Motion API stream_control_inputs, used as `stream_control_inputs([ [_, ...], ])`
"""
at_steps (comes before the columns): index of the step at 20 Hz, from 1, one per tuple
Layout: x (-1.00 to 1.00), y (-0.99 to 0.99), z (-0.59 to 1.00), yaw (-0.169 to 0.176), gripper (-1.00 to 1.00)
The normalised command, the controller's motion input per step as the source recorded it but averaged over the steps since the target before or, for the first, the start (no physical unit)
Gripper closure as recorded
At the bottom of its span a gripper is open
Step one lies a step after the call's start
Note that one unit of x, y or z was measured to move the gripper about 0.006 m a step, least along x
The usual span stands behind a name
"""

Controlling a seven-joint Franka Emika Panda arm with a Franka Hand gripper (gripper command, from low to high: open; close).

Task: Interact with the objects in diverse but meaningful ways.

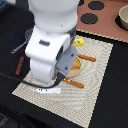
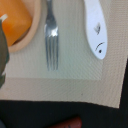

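Observation:
In the wrist view a grey-tined fork (image 2: 51, 42) lies on the beige placemat (image 2: 60, 85), between a tan plate (image 2: 31, 31) with the golden bread loaf (image 2: 17, 20) and the white fish (image 2: 96, 30). The tip of the red-brown sausage (image 2: 67, 123) shows past the mat's edge. In the exterior view the arm hides my gripper. The fish (image 1: 50, 91), the fork's orange handle (image 1: 75, 83), the knife (image 1: 89, 58), the bread loaf (image 1: 76, 65), the yellow butter block (image 1: 79, 42) and the sausage (image 1: 20, 65) show around it. A dark blur at the wrist view's edge may be a finger.
A grey saucepan handle (image 1: 19, 47) pokes out on the black table at the exterior view's left. A toy stove top (image 1: 95, 12) with black burners and a pale bowl (image 1: 122, 17) stand at the back right. The white arm (image 1: 50, 45) blocks the mat's middle.

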Motion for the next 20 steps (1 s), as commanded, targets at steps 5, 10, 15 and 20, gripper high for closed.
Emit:
stream_control_inputs([
  [5, -0.17, 0.83, 0.31, 0.01, -1.0],
  [10, 0.12, 0.82, 0.24, 0.025, -1.0],
  [15, 0.18, 0.81, 0.02, 0.039, -1.0],
  [20, 0.11, 0.77, -0.11, 0.058, -1.0],
])
